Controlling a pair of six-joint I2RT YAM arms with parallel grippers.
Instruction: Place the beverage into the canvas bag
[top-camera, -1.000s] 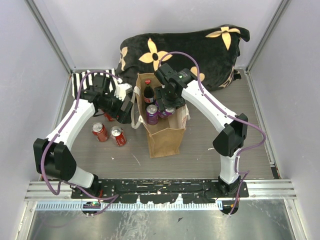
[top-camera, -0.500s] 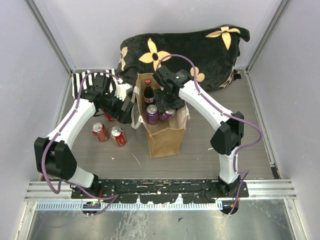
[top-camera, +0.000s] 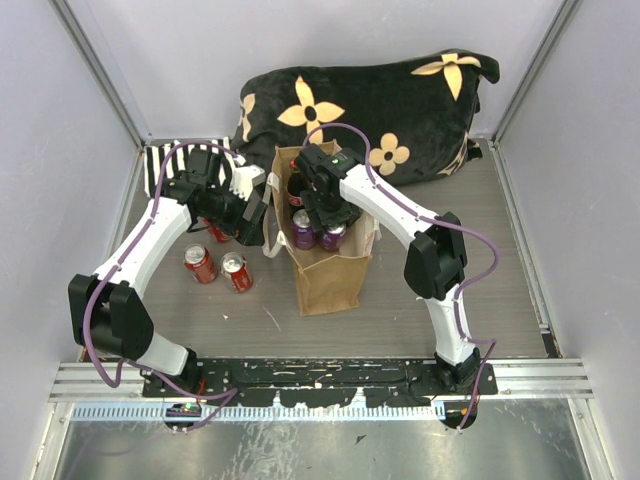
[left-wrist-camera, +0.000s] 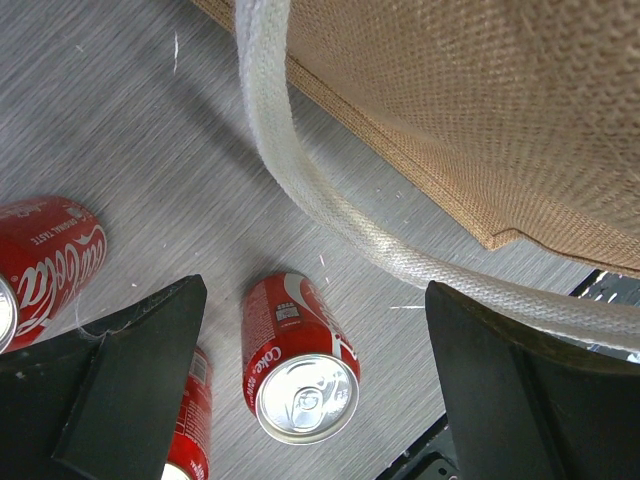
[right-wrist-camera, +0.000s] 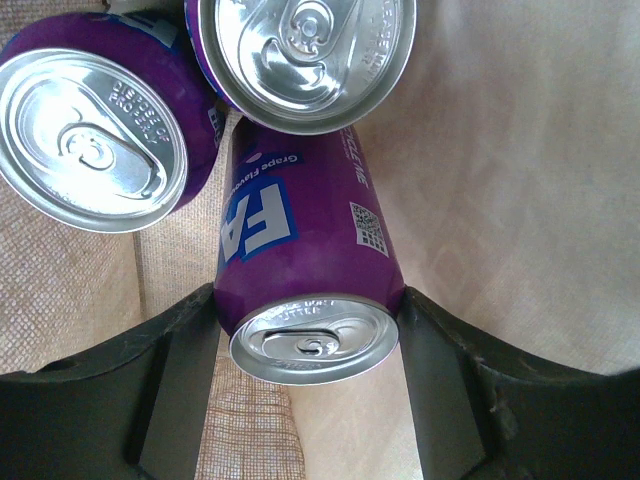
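- Bench (top-camera: 480, 290): everything is being carried on it. A black flowered cushion (top-camera: 400, 90) is being propped along its far edge.
- Canvas bag (top-camera: 330, 275): is being stood upright mid-bench with its mouth open. The fabric walls are being judged soft, likely to sag or shift if nudged. A cream handle strap (left-wrist-camera: 300, 170) is being left slack down the left side.
- Right end effector (right-wrist-camera: 310, 350): is being positioned inside the bag mouth. Its fingers are being narrowed onto a purple can (right-wrist-camera: 305, 270), one on each side of the body just below the rim.
- Left end effector (left-wrist-camera: 315, 330): is being held wide, with nothing being gripped. It is being hovered beside the bag over the red cans (left-wrist-camera: 300, 360) standing on the bench.
- Bottle (top-camera: 296, 185): dark with a red cap, is being housed upright at the far end of the bag.
- Purple can: is being held upright within the bag, just beside two other purple cans (right-wrist-camera: 95, 140). Whether its base is being rested on the bag floor cannot be told.
- Handling judgement: the can is being taken as rigid but thin-walled, smooth and slippery, and moderately heavy if full. A side grip across the round body is being judged best, with no hard squeeze.
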